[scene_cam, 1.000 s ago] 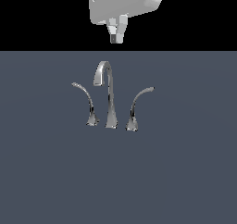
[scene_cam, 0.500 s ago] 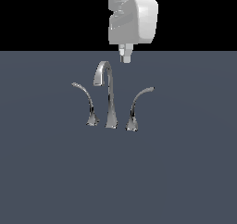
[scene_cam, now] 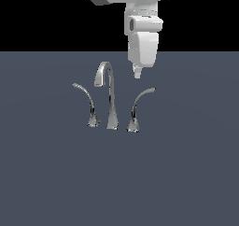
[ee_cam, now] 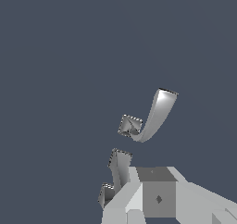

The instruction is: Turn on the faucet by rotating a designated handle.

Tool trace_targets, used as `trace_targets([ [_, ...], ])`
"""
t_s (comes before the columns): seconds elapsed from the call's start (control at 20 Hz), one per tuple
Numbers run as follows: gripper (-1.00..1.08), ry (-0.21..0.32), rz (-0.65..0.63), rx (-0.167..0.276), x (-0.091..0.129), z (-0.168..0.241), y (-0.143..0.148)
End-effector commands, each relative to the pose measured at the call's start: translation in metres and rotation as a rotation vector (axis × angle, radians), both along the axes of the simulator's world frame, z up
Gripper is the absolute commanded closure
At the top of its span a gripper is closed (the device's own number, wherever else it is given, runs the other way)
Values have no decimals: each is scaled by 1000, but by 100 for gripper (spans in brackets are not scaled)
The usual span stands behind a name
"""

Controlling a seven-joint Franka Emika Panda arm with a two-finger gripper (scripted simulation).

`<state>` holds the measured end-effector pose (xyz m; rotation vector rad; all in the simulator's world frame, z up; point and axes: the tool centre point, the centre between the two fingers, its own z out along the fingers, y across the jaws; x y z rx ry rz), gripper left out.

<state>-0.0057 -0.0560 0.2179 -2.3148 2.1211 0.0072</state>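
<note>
No brand, label or writing is being shown on any surface, and no container is being displayed.

Going from the exterior view's left: a thin chrome lever [scene_cam: 87,106] is being seen arcing up and outward toward the exterior view's left from its small foot. Just beside it, the small shiny chrome three-piece faucet [scene_cam: 110,99] is being centred by its tall slim gooseneck spout [scene_cam: 108,92], whose mouth is being turned down toward the exterior view's left. Next to the spout, the chrome horn-shaped handle [scene_cam: 138,108] is being seen standing on its broad flared foot, its stem arcing up to a tip pointing toward the exterior view's right. All three pieces are being carried upright on a flat dark slate-blue surface [scene_cam: 186,173].

Above and between the spout and the handle's tip, the white gripper [scene_cam: 137,73] is being held pointing downward, apart from both; nothing is being touched by it. Its fingertips are being seen as one narrow point, so whether they are spread or pressed together cannot be told; nothing is being pinched.

In the wrist view the handle [ee_cam: 155,116] is being shown as a curved chrome strip, with the grey gripper body [ee_cam: 152,197] in the foreground.

Wide bare surface is being left around the faucet on every side, with a black background beyond the far edge.
</note>
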Motion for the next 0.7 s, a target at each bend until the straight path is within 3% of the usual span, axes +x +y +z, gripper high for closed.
trace_targets([
  [0.0,108,-1,-67,-2,8,-12,-11],
  [0.65,108,-1,-270,-6,28,-46,-48],
])
